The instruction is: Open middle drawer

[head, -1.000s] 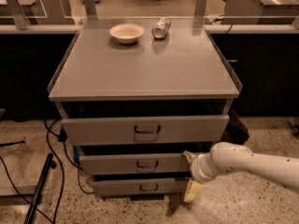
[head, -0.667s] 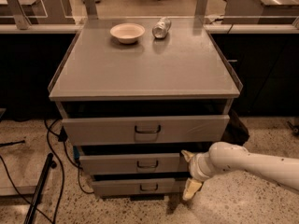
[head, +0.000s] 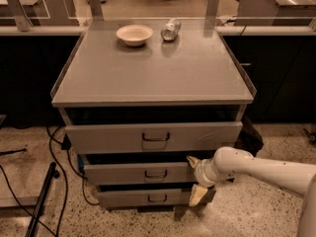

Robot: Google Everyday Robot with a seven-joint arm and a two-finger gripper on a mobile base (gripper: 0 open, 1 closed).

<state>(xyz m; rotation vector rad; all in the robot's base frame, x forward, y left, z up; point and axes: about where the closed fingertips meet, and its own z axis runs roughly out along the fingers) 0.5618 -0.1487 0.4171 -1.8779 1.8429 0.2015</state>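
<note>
The middle drawer (head: 133,174), set between the top drawer (head: 108,137) and the bottom drawer (head: 123,198), was seen little if at all pulled out, its handle (head: 156,174) not grasped. The end effector (head: 195,177) was held at the drawer's right end, released, with fingers (head: 191,161) spread above and below the front. The pull was judged almost wholly undone. A bowl (head: 134,34) and can (head: 171,29) were seen on the counter (head: 148,78).
</note>
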